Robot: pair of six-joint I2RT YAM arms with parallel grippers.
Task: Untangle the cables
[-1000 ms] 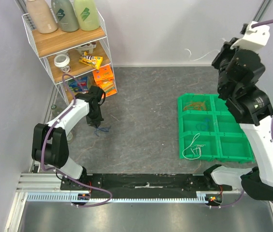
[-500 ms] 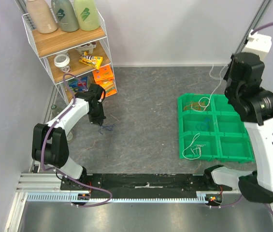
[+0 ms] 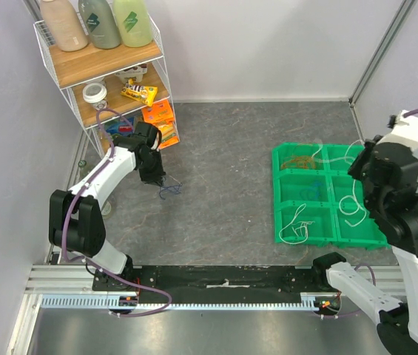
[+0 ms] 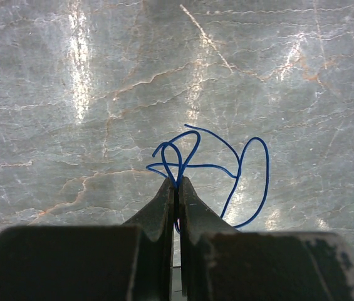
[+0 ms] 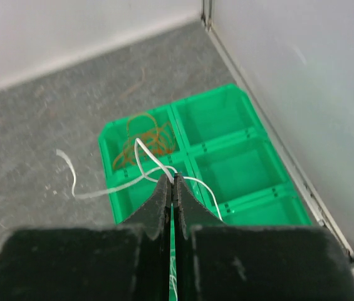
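Observation:
In the left wrist view my left gripper (image 4: pixel 177 182) is shut on a thin blue cable (image 4: pixel 217 164) whose loops hang above the grey table. From above, this blue cable (image 3: pixel 169 191) trails just right of the left gripper (image 3: pixel 157 181), near the shelf. My right gripper (image 5: pixel 173 178) is shut on a white cable (image 5: pixel 111 188), held above the green tray (image 5: pixel 245 128). The white cable (image 3: pixel 351 209) dangles over the tray's right compartments. Orange cables (image 3: pixel 297 160) fill the back-left compartment. Another white cable (image 3: pixel 294 229) lies in the front-left one, and a blue one (image 3: pixel 311 191) between them.
A wire shelf (image 3: pixel 105 70) with bottles, a cup and snack packs stands at the back left, close to the left arm. The green tray (image 3: pixel 327 238) sits at the right, near the side wall (image 3: pixel 408 66). A metal rail (image 3: pixel 223 285) runs along the near edge.
The right arm has swung from high over the tray's back towards the near right, carrying the white cable. The left gripper has shifted slightly right and back, carrying the blue cable.

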